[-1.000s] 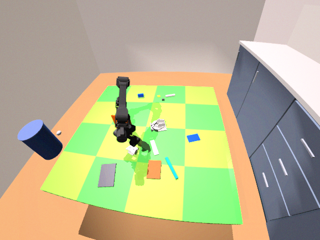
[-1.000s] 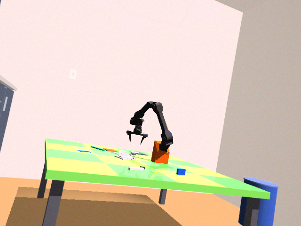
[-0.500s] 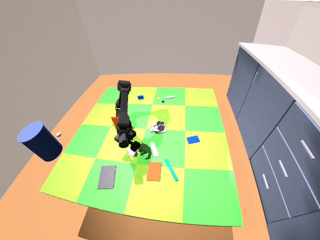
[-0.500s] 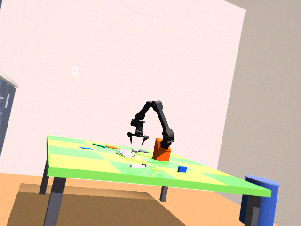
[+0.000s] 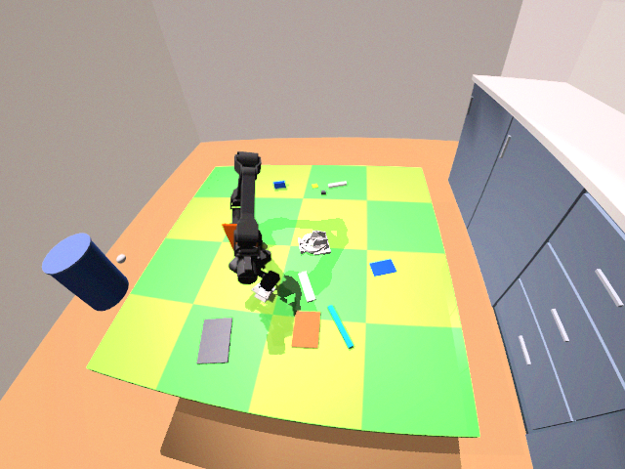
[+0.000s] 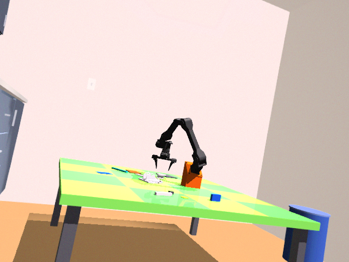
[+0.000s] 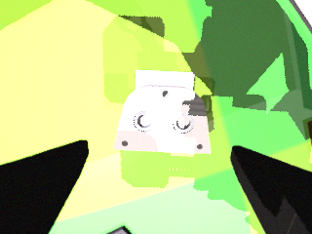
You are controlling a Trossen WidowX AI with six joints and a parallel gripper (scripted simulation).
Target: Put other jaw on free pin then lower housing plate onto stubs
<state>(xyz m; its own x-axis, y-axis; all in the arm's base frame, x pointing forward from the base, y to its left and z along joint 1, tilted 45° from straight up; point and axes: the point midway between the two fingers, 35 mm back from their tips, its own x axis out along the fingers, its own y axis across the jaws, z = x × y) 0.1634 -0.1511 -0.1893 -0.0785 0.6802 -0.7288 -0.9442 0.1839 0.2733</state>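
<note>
The white housing plate point(image 5: 261, 292) point(image 6: 160, 175) point(image 7: 166, 109) lies on the table, with two ringed round holes and smaller dark holes visible in the wrist view. A white raised piece shows along its far edge there. My gripper point(image 6: 162, 169) point(image 7: 160, 149) is open and empty above the plate, one finger on either side of it in the wrist view and the plate slightly beyond the fingertip line. The white assembly point(image 5: 314, 243) point(image 6: 150, 178) sits near the table's middle. I cannot tell its jaws, pins and gear teeth apart. The wrist view does not show it.
A white bar point(image 5: 307, 285), an orange plate point(image 5: 306, 328), a cyan bar point(image 5: 340, 326) and a grey plate point(image 5: 215, 340) lie around the housing plate. A blue plate point(image 5: 383, 267) lies right of the assembly. A blue block point(image 5: 279, 185) point(image 6: 215, 197) and small pieces lie near the far edge.
</note>
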